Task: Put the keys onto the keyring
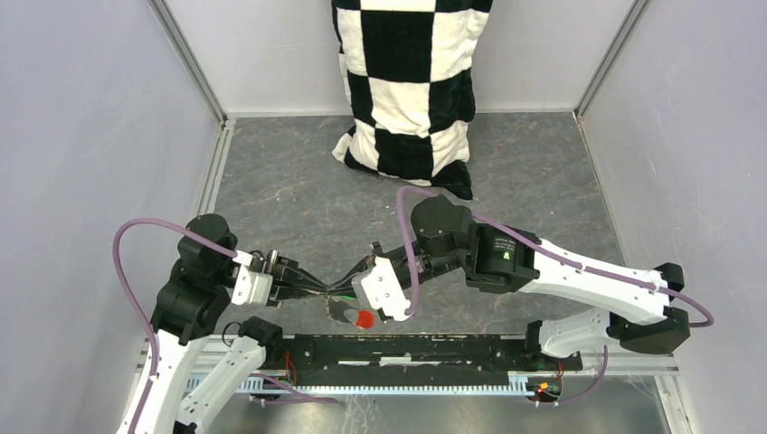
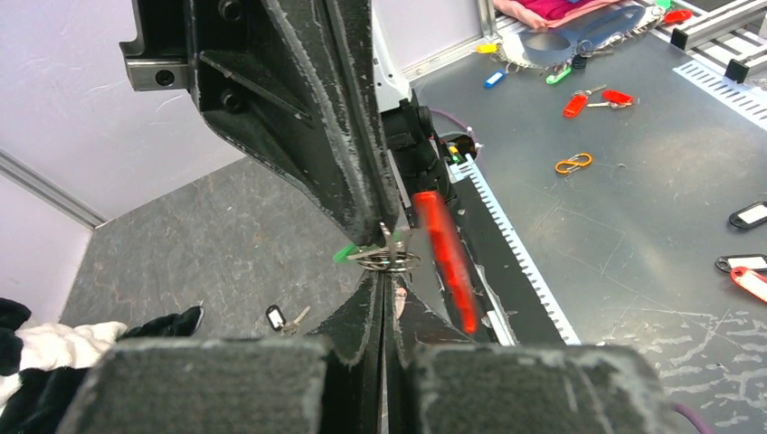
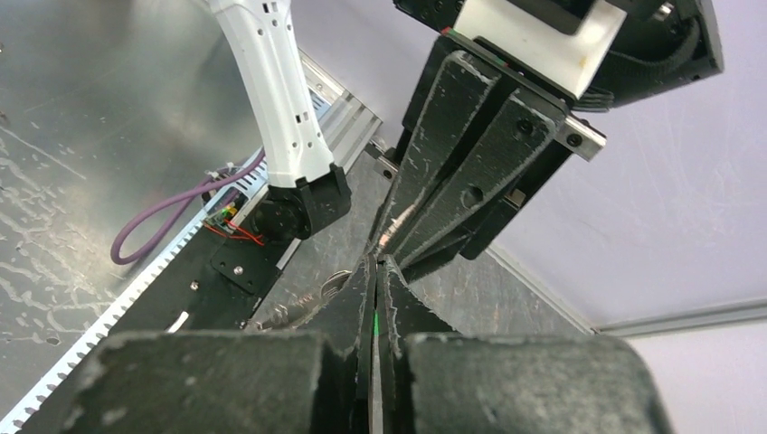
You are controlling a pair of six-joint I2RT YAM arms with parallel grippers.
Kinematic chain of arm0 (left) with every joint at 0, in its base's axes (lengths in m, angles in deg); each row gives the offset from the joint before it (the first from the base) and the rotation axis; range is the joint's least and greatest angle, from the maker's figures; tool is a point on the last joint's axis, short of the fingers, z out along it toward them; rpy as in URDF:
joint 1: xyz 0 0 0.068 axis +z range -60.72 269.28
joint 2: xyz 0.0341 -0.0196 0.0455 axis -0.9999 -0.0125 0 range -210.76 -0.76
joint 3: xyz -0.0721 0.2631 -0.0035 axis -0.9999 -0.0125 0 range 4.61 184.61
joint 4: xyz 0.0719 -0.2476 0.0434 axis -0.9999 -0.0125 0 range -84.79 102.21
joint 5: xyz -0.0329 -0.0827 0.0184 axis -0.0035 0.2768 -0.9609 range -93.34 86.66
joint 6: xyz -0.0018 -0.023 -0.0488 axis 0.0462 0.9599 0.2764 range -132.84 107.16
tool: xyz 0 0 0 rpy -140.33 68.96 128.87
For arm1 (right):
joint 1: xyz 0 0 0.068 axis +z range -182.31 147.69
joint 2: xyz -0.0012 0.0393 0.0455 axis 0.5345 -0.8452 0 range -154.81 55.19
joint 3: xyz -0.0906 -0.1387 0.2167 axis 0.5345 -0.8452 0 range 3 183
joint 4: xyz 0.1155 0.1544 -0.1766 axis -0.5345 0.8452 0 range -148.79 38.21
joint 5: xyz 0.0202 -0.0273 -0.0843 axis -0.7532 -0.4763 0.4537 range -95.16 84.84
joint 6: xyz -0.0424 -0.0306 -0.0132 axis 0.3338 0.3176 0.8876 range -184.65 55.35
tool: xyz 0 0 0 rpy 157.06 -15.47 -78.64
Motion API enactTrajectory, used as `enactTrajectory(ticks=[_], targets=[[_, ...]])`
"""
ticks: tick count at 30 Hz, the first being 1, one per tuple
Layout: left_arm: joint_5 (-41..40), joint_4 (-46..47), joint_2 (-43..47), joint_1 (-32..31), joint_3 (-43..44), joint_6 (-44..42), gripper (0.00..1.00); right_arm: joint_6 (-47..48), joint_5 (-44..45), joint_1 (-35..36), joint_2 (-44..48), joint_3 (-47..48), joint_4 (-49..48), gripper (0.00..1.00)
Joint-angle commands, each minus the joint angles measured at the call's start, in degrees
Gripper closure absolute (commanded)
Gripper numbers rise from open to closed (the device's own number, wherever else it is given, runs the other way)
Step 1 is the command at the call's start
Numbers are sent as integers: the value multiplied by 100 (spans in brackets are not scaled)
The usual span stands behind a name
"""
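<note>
Grey stone-look table (image 1: 543,181) inside white walls (image 1: 81,136). The checkered pillow (image 1: 407,81) propped at the back is our landmark. Both arms meet well clear of the pillow, on the side toward their bases, above the table.

Left pincer (image 2: 383,285): fully closed, tips nipping the keyring (image 2: 391,261), which hangs in the air rather than on the table.
Right pincer (image 3: 374,280): also fully closed, with a green sliver between its fingers. We read that as the green key (image 2: 345,254), its tag poking out right against the ring.
The two pincers are tip to tip; we can't tell if they touch.
Red tag (image 2: 443,262) dangles off the ring on the side away from the pillow. It's smeared in the left wrist view, so likely swinging.
Black key (image 2: 277,316) lies on the table between the pillow and the ring, ungripped.

Risks, as we judge them:
- Pincer tips could collide or push each other off line, since we see no gap between them.
- The ring is held by a thin edge, so a sideways shove from the key could twist it out and drop it, tag and all.
- A swinging tag tugs the ring and moves the split we need to hit.
- The key is tiny, and a slip in the right grip loses alignment. We can't see the key's hole or the ring's split.
- The black key is not yet on, and lying flat on the table it makes for a fiddly pick.

Writing: there's small print on the right arm (image 1: 502,251) black joint housing, too small to read. No brand or label is legible anywhere else.
</note>
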Motion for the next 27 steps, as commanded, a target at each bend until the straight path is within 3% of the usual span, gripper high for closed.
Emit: enactTrajectory(ticks=[1,10,18,27], targets=[[170,104,109,-18,3,51,98,-80,608,-30,225,-59,-72,100],[-52,74,137,-15,15,12,98,-200,806,-33,336,-196,-137,100],[-1232,55,236,-18,179,303,77,-241,1018,-40,448,-321,-229,100],[-2616,-8,598,-14,150,818,71,-241,1221,-35,529,-351,-303,100]])
